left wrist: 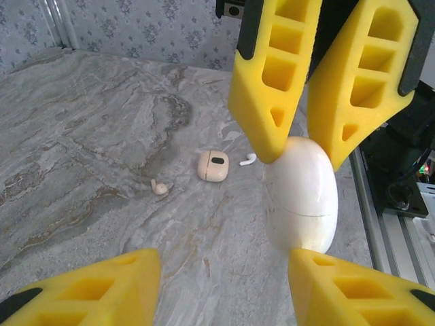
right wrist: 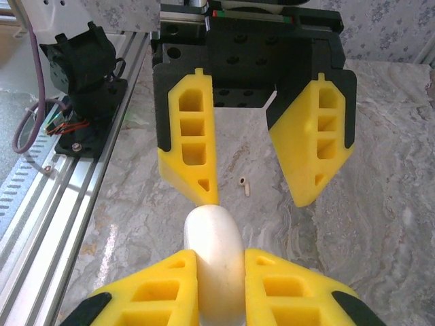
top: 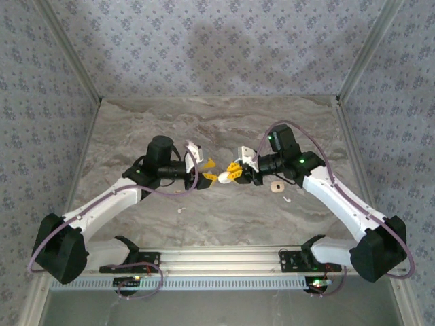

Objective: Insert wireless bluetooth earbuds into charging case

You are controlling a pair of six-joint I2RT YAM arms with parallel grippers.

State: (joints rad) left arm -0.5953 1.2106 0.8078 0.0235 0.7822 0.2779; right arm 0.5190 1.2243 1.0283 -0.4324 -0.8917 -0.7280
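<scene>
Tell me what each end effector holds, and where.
Right end effector pinches the white oval object at one end; left end effector is open, gripping nothing.

Desk (left wrist: 102, 122): marble-patterned, smooth, matt.
White egg-shaped object (left wrist: 300, 197): glossy smooth plastic.
Charging case (left wrist: 213, 166): smooth plastic, soft sheen.
End effector fingers (right wrist: 194, 149): matt plastic.
Rail (right wrist: 61, 197): brushed metal.

The middle is blocked where the left gripper (right wrist: 257, 197), jaws apart, meets the right gripper (right wrist: 219, 261) clamped on a white egg-shaped object (left wrist: 302, 197), and the right arm (top: 333, 193) crowds the charging case (top: 276, 186) and an earbud (top: 287, 200) just beside it, while the far counter (top: 204, 122), up to the papered walls (top: 204, 47), lies open.
</scene>
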